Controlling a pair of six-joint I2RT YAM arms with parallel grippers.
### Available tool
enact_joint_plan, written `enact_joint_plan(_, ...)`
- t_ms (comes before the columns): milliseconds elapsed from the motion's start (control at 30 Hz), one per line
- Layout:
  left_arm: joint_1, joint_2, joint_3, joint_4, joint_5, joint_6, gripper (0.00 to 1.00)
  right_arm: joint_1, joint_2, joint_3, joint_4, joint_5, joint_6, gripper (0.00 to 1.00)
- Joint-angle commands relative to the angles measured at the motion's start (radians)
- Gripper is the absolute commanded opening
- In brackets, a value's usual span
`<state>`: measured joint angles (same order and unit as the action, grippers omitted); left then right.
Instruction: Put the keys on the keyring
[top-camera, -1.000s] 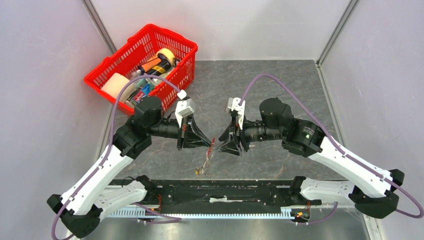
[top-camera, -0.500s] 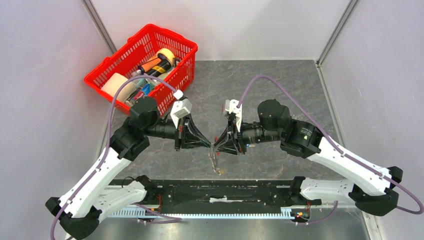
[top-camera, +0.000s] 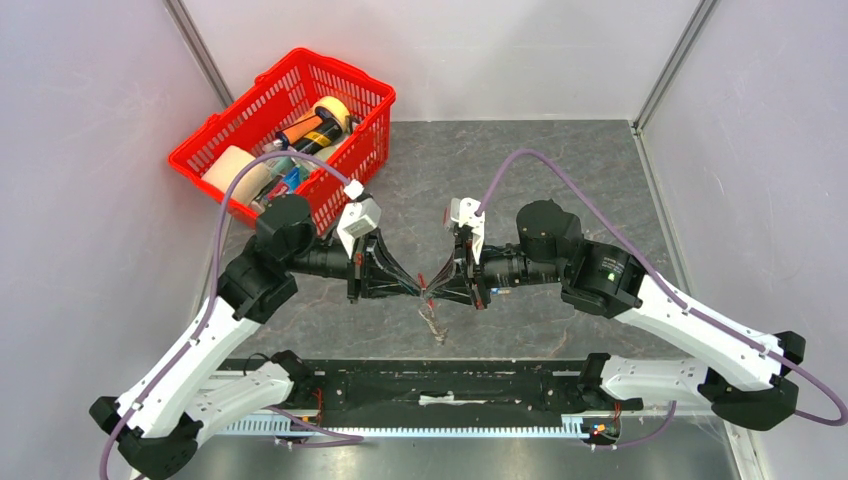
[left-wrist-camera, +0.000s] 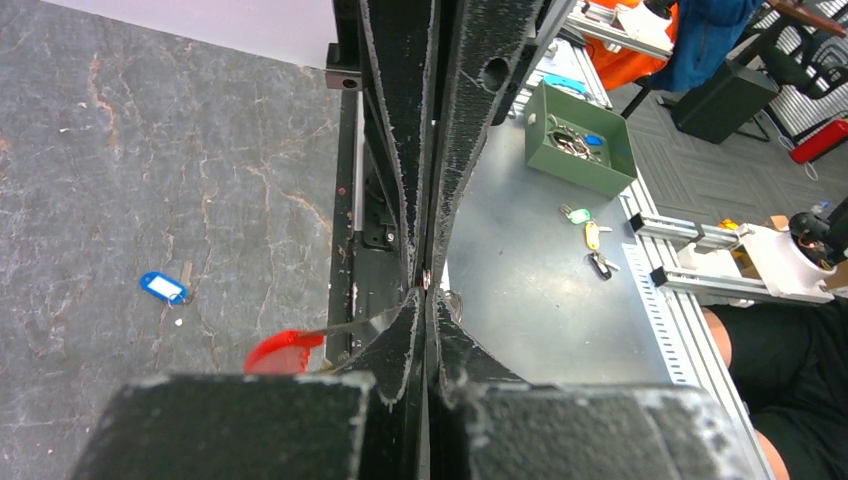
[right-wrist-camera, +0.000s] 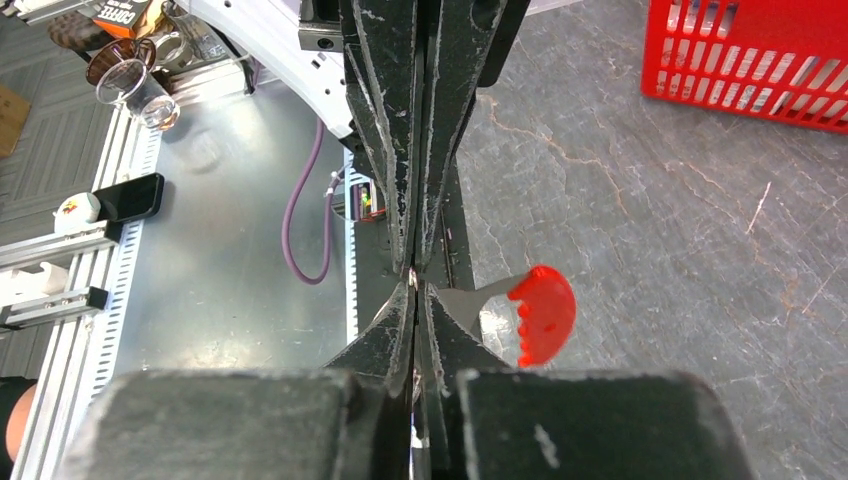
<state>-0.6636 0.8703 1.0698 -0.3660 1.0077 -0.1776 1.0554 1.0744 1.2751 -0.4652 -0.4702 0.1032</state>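
A: What lies nearest, on the side of the arm bases?

B: The left wrist camera shows a grey metal bench (left-wrist-camera: 520, 280) past the near edge of the table (top-camera: 570, 170). A green box (left-wrist-camera: 585, 170) and some loose keys (left-wrist-camera: 590, 237) lie on it. The top camera does not reach there.

A: And over the table itself?

B: The two arms point at each other. The left gripper (top-camera: 419, 291) and the right gripper (top-camera: 433, 291) meet tip to tip above the near part of the table, each with its fingers pressed together.

A: Do they hold something?

B: Yes, the keyring (top-camera: 433, 323). From above it is a small grey-tan bunch that hangs just under the meeting point, with a red part at the fingertips. The wrist cameras show more. Its red crescent (right-wrist-camera: 543, 313) stands out to one side, and a silvery strip runs from it into the closed fingers. Both grippers appear clenched on it. Which one carries the weight cannot be told.

A: Where is the key?

B: The blue key (left-wrist-camera: 163, 287) lies flat on the table, alone, apart from the grippers on their far side. The left wrist camera shows it. From above its blue and white tag shows beside the right gripper.

A: And farthest?

B: The red basket (top-camera: 232, 106) stands in the far left corner, with a tape roll (top-camera: 335, 108) and other goods inside. The right wrist camera catches only its side wall.
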Motion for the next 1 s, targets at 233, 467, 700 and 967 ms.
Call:
enact_joint_plan(233, -0.004, -0.033, 0.022, 0.05, 0.004, -0.035, 0.02, 0.022, -0.058, 0.007, 0.057, 0.008, -0.001, 0.0)
enact_joint_plan(467, -0.004, -0.091, -0.01, 0.105, -0.103, -0.061, 0.08, 0.023, -0.1, -0.007, 0.08, 0.062, 0.054, 0.0)
enact_joint_plan(700, -0.004, -0.094, -0.039, 0.166, -0.119, -0.11, 0.11, 0.029, -0.097, -0.01, 0.1, 0.088, 0.105, 0.0)
enact_joint_plan(967, -0.004, -0.084, -0.065, 0.265, -0.107, -0.183, 0.2, 0.037, -0.075, 0.017, 0.068, 0.126, 0.117, 0.0)
